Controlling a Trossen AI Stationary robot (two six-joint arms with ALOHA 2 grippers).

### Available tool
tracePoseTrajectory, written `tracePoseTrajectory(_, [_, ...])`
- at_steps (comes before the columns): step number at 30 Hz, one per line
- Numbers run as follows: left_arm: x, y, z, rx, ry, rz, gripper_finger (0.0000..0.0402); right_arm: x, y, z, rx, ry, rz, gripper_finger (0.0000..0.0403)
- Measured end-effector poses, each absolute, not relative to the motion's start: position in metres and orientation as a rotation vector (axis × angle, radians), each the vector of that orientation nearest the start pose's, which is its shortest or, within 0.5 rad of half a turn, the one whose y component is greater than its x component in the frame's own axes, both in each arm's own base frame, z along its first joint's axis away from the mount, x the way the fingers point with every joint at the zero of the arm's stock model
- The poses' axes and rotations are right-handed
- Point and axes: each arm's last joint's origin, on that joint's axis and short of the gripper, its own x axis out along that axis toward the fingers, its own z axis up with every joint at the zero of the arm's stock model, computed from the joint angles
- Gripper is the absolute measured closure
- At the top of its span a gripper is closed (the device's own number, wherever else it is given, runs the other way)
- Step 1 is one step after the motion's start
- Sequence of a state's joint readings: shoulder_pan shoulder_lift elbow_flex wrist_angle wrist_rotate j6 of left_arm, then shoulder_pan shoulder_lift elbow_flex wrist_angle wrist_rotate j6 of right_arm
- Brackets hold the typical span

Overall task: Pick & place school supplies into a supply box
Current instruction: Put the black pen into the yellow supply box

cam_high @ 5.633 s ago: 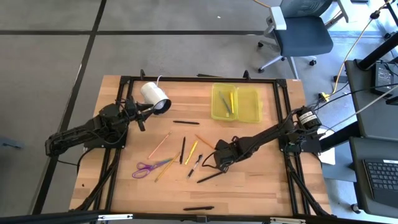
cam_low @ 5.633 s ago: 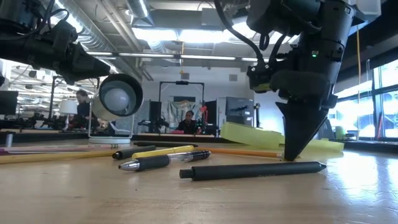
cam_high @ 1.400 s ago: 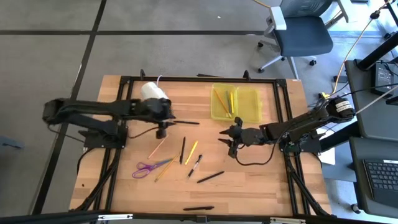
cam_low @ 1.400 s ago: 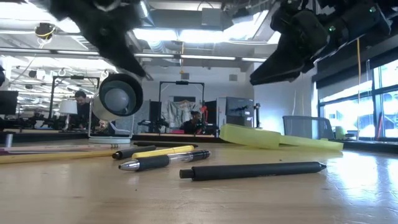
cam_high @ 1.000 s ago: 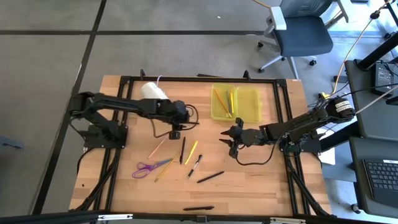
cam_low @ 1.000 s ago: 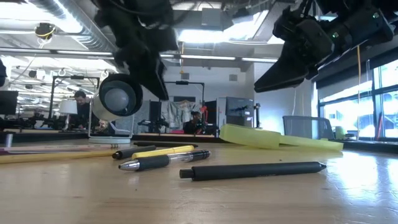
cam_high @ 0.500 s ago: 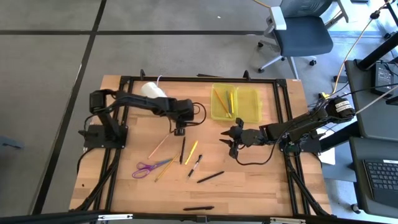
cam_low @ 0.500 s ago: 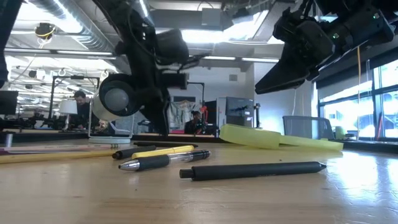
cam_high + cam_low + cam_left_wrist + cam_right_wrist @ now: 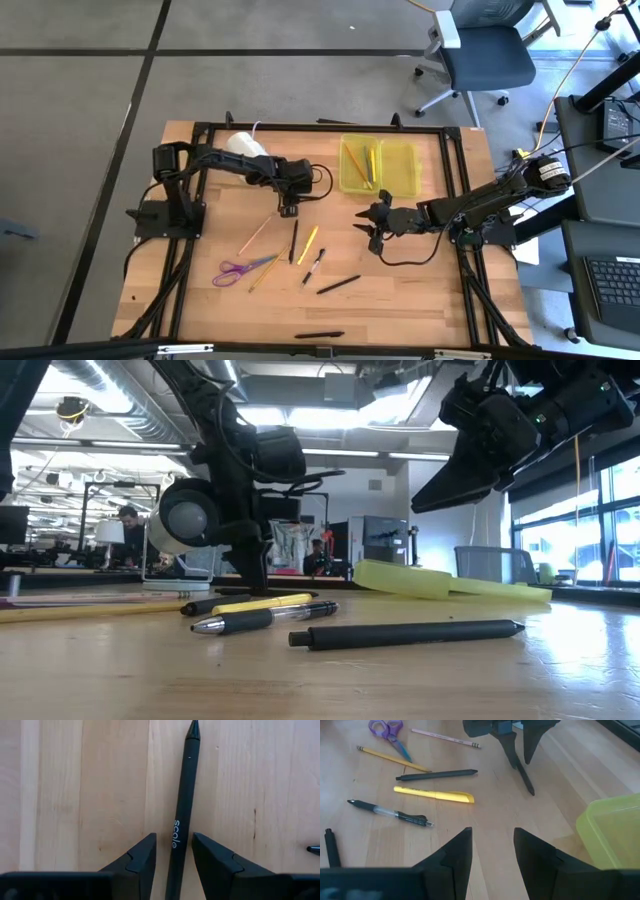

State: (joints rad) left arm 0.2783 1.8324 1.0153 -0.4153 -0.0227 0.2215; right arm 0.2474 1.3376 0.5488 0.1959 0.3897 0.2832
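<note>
We have the left end effector [image 9: 173, 851] spread astride the black pen [image 9: 182, 800], its long axis running straight between our fingers

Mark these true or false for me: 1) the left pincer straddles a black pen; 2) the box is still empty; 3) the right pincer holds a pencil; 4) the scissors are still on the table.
1) True: the left pincer is open, one finger on each side of the black pen lying on the table.
2) False: the supply box already holds a few pencils.
3) False: the right pincer hangs open and empty above the table, near the box.
4) True: the purple scissors lie on the wood among loose pencils.
</note>
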Motion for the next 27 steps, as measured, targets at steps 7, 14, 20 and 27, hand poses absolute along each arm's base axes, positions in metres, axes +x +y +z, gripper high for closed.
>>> tracePoseTrajectory(7, [0.319, 0.091, 0.129, 0.031, 1.251, 0.115, 0.0331, 0.248, 0.051, 0.176, 0.085, 0.538, -0.215, 0.0253])
tracePoseTrajectory(14, [0.318, 0.09, 0.128, 0.035, 1.252, 0.116, 0.0378, 0.247, 0.051, 0.175, 0.081, 0.545, -0.216, 0.0253])
tracePoseTrajectory(20, [0.32, 0.086, 0.128, 0.054, 1.252, 0.117, 0.0387, 0.247, 0.051, 0.175, 0.045, 0.549, -0.206, 0.0253])
tracePoseTrajectory(27, [0.321, 0.079, 0.138, 0.082, 1.211, 0.116, 0.0387, 0.247, 0.051, 0.175, 0.045, 0.549, -0.205, 0.0253])
